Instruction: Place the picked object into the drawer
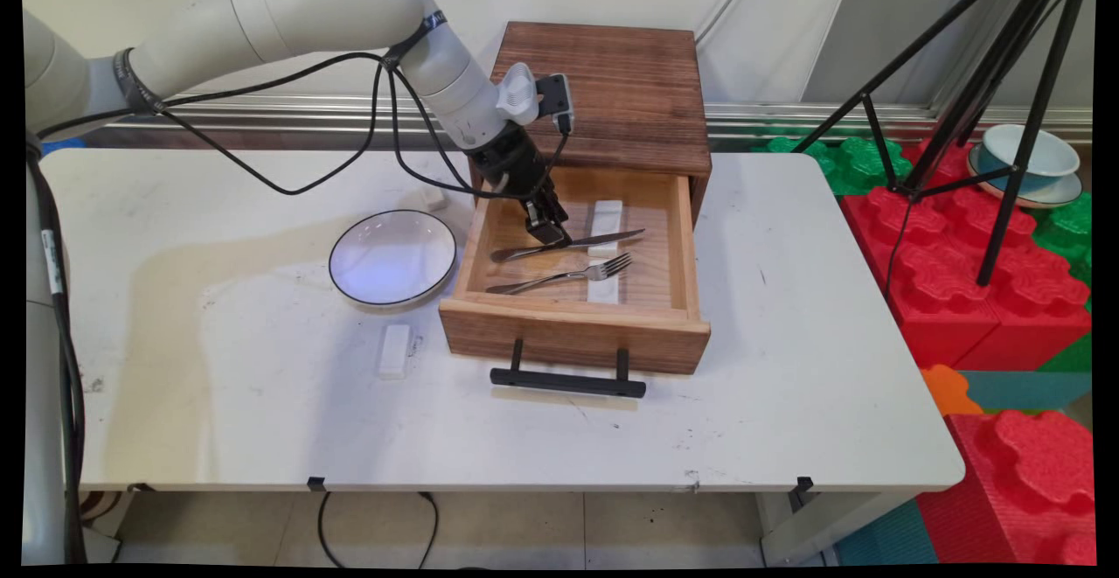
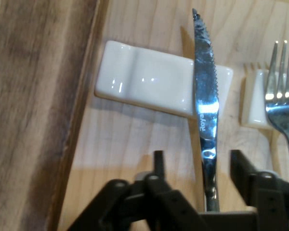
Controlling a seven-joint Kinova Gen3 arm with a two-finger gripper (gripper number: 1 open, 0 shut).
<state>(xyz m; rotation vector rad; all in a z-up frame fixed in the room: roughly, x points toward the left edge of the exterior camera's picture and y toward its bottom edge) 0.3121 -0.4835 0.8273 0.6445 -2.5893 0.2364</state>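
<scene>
Black drawer handle [image 1: 568, 380] faces the viewer; inside the open wooden drawer [image 1: 573, 333], the end effector [image 1: 549, 230], fingers spread, straddles a knife [image 2: 205, 110] whose blade is propped on a white rest [image 2: 149, 78], ungripped, beside a fork [image 1: 568, 276].

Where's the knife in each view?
Main view: knife lies in the open drawer, blade on a white rest, gripper at its handle.
Hand view: knife runs up centre, between the open fingers.
Shared landmark: fork beside it.
</scene>
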